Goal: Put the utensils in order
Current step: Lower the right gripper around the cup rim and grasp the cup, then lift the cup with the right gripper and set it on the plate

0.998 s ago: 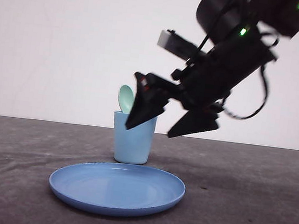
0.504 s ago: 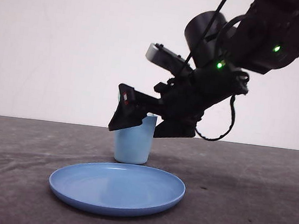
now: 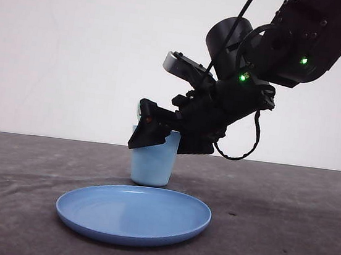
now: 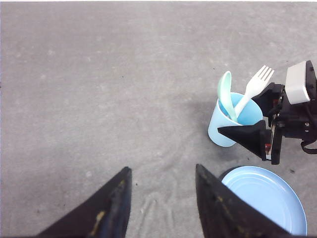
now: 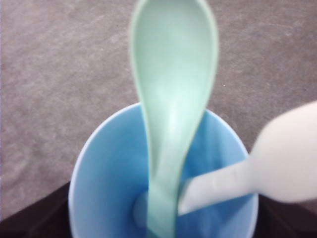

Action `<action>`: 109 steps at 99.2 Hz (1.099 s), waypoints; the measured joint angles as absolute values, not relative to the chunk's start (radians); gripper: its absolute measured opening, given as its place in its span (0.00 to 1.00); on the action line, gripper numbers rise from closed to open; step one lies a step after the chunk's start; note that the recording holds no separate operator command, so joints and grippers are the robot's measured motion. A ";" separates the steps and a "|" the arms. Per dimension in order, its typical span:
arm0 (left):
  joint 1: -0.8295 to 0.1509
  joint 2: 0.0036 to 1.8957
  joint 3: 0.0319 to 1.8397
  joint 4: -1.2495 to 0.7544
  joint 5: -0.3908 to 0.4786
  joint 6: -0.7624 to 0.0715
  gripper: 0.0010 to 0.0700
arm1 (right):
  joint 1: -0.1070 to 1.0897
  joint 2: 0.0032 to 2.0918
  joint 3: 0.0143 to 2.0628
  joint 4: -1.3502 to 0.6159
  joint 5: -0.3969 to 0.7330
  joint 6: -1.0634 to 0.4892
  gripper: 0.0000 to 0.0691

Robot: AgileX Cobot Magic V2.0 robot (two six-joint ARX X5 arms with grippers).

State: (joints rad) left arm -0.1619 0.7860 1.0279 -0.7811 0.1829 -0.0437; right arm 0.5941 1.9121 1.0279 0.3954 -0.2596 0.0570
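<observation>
Fork [image 4: 253,90] and spoon [image 4: 226,97]: both standing in light blue cup [image 4: 228,124], handles down, heads above rim. I see spoon bowl leaning to one side of rim, fork tines to other.

Cup upright on grey table [image 4: 99,99], just behind blue plate [image 3: 133,213], apart from it.

Right gripper [image 3: 166,140] at cup rim, fingers spread, one either side of cup, gripping nothing.

Left gripper [image 4: 161,203] well apart from cup, above bare table, fingers spread, empty.
</observation>
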 joint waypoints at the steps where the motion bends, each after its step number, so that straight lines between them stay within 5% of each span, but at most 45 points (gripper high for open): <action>1: -0.162 0.786 1.028 -0.781 0.183 -0.043 0.33 | 0.594 1.912 1.028 0.395 -0.260 0.057 0.67; 54: -0.162 0.786 1.028 -0.781 0.183 -0.026 0.33 | 0.596 1.612 1.022 0.010 -0.256 0.086 0.67; 109: -0.162 0.786 1.028 -0.782 0.183 -0.026 0.33 | 0.748 1.315 0.571 0.182 -0.237 0.115 0.67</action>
